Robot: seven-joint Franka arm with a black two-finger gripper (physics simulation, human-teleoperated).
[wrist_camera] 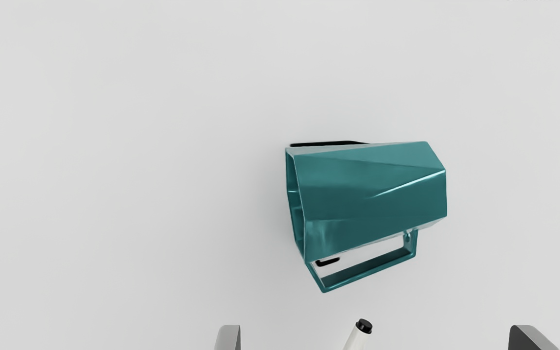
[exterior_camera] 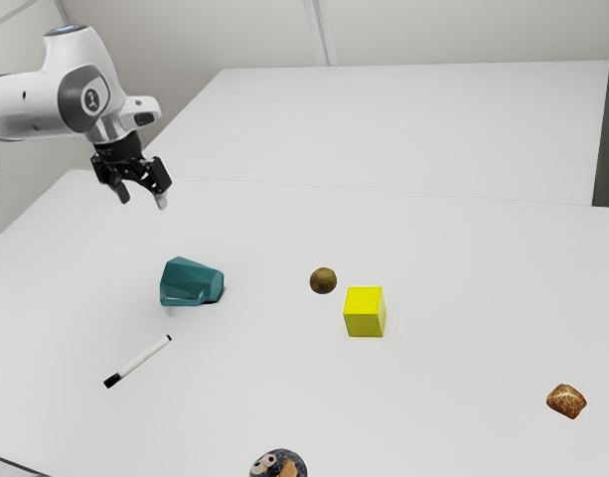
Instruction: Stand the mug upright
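White table (exterior_camera: 254, 397) is spreading under all the objects, and a pale wall (exterior_camera: 433, 30) is standing behind it. On this table the teal mug (exterior_camera: 190, 281) is lying on its side, so it is not yet standing as the task is wanting. Its mouth (wrist_camera: 295, 209) is facing the exterior view's left, and its handle (wrist_camera: 367, 270) is pointing toward the marker (exterior_camera: 137, 362), which is lying near. Probably the flat faces of the mug are keeping it from rolling — the handle is perhaps helping also.

The black gripper (exterior_camera: 142, 199) is hanging above the table, well apart from the mug. Its fingers (wrist_camera: 229, 338) are standing wide open and are grasping nothing; I am supposing that such a gap is leaving room for the mug's body. The yellow cube (exterior_camera: 365, 312) and the small olive ball (exterior_camera: 323, 280) are resting away from the mug, so they are hardly disturbing a lift or a turn.

Some parts are staying difficult for me. The inside of the mug is mostly hiding behind its wall, and dark strips (wrist_camera: 328, 143) along its side are perhaps being only shadow. Whether the handle is touching the table, I am not managing to tell. The lower border of the exterior view is cutting a dark patterned ball (exterior_camera: 279, 464), and a brown lump (exterior_camera: 566, 400) is remaining without a sure name.
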